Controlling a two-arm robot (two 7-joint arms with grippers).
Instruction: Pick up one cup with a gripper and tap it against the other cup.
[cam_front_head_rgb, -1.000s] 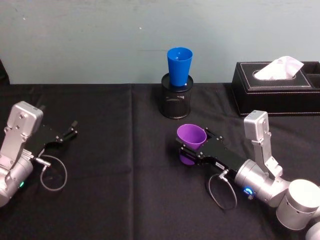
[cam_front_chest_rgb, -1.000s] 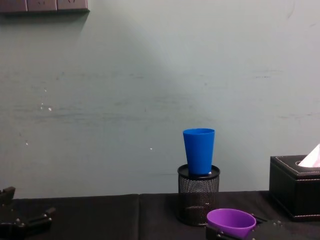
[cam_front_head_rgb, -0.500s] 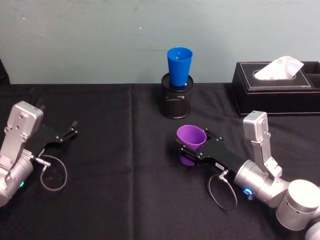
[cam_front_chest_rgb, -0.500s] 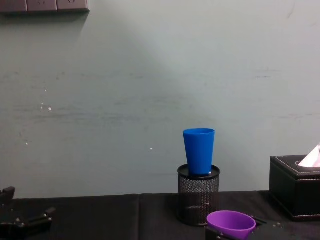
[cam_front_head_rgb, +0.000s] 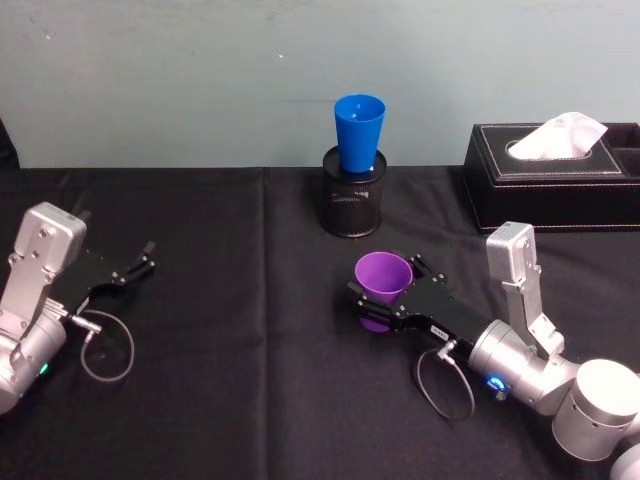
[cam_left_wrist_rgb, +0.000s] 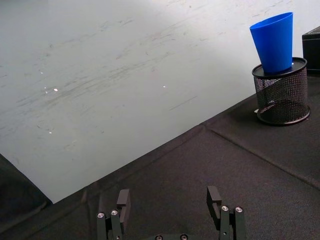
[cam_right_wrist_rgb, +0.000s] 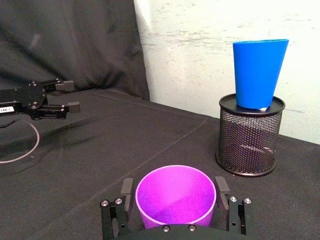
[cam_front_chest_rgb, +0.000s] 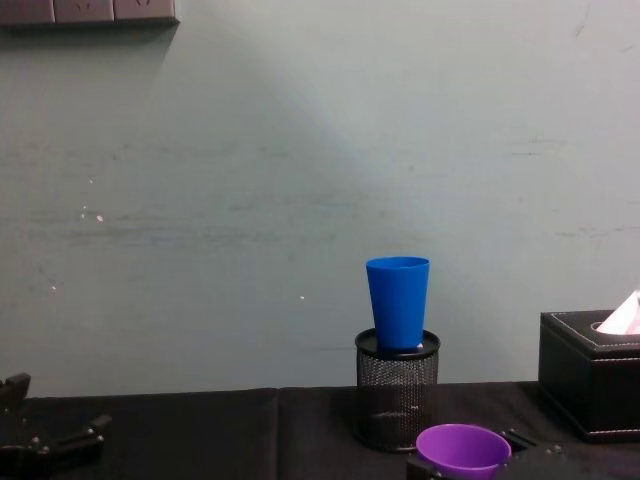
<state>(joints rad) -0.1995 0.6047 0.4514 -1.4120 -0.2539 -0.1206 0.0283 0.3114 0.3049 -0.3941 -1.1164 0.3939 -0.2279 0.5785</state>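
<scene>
The purple cup (cam_front_head_rgb: 381, 270) stands upright on the black table, right of centre, with my right gripper (cam_front_head_rgb: 384, 282) open around it, one finger on each side. In the right wrist view the fingers (cam_right_wrist_rgb: 127, 189) stand on either side of the purple cup (cam_right_wrist_rgb: 175, 197). The blue cup (cam_front_head_rgb: 359, 130) stands upright in the top of a black wire-mesh pen holder (cam_front_head_rgb: 353, 205) at the back, beyond the purple cup (cam_front_chest_rgb: 463, 448) and apart from it. My left gripper (cam_front_head_rgb: 140, 264) is held open above the table at the far left, its fingers (cam_left_wrist_rgb: 122, 199) spread with nothing between them.
A black tissue box (cam_front_head_rgb: 555, 180) with a white tissue stands at the back right. The wall runs close behind the pen holder (cam_front_chest_rgb: 396, 400) and the blue cup (cam_front_chest_rgb: 397, 300). Cable loops lie beside both wrists on the black cloth.
My right gripper has opened wider around the purple cup, which still sits about where it was. The left arm and the blue cup have not moved.
</scene>
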